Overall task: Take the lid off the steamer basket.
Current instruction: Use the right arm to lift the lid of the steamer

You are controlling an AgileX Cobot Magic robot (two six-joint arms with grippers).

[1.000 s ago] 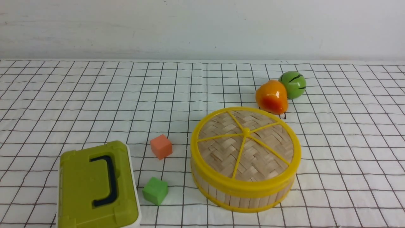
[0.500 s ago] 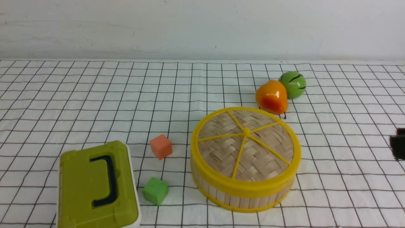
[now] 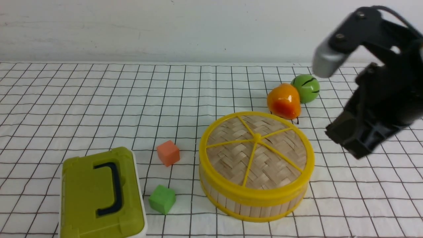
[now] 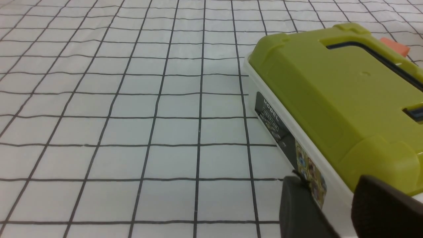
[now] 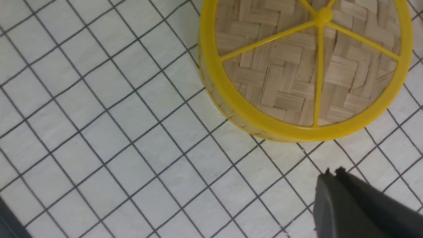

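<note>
The lid (image 3: 256,148), woven pale bamboo with a yellow rim and spokes, sits closed on the round steamer basket (image 3: 251,206) at centre right of the table. My right gripper (image 3: 353,145) hangs above the cloth just right of the basket, apart from it. In the right wrist view its fingers are pressed together (image 5: 332,172), empty, short of the lid's rim (image 5: 290,76). My left gripper (image 4: 330,185) shows only in the left wrist view, its fingers apart and empty, close to a corner of the olive-green box (image 4: 330,92).
The olive-green box with a dark handle (image 3: 99,195) lies at the front left. An orange cube (image 3: 168,152) and a green cube (image 3: 162,199) sit between the box and the basket. An orange fruit (image 3: 284,100) and a green striped ball (image 3: 307,87) lie just behind the basket.
My right arm has come into the front view from the right edge and now stands beside the basket. The lid, basket and other objects have not moved.
</note>
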